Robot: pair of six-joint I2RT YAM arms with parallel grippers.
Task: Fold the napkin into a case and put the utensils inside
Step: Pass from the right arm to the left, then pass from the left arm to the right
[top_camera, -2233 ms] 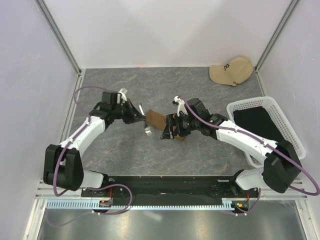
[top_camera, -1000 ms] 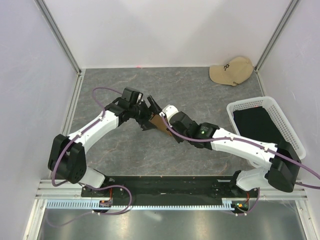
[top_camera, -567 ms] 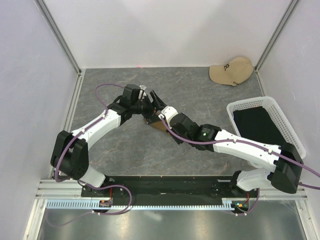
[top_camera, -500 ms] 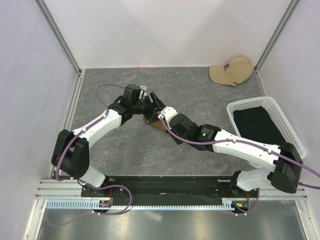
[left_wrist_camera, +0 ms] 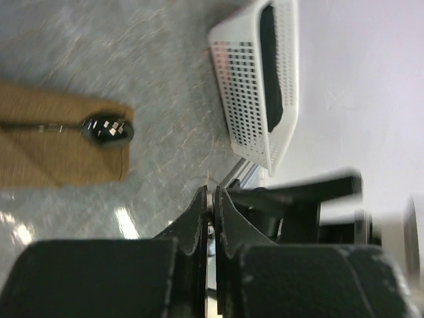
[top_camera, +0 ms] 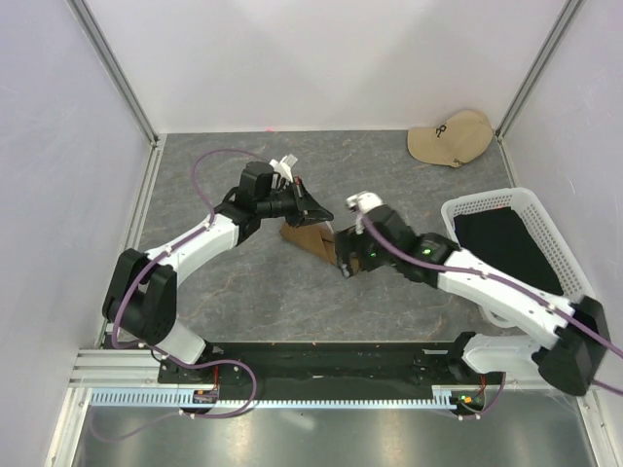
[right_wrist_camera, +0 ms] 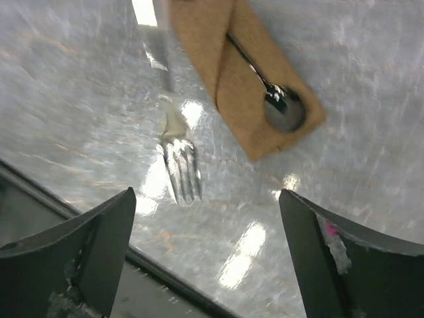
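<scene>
- The case [right_wrist_camera: 228, 73], an olive-brown napkin folded into a narrow flat pouch, is lying on the grey marbled tabletop [top_camera: 224, 292] near its middle, between the two arms.
- A shiny spoon [right_wrist_camera: 283, 109] is sitting in the case, its handle disappearing under a diagonal fold and its bowl resting on the cloth at one end.
- A silver fork [right_wrist_camera: 179, 159] is hanging in the air from the left fingers, tines pointing away from the cloth.
- The right fingers [right_wrist_camera: 86, 245] are standing wide apart above the case, gripping nothing.
- The left fingers [left_wrist_camera: 199, 225] are pressing together, with the fork's handle between them, hovering just beyond the far side of the case.
- A white mesh basket [top_camera: 487, 197] holding black fabric [top_camera: 506, 243] is sitting at the right edge.
- A beige cap [top_camera: 450, 136] is resting in the far right corner.
</scene>
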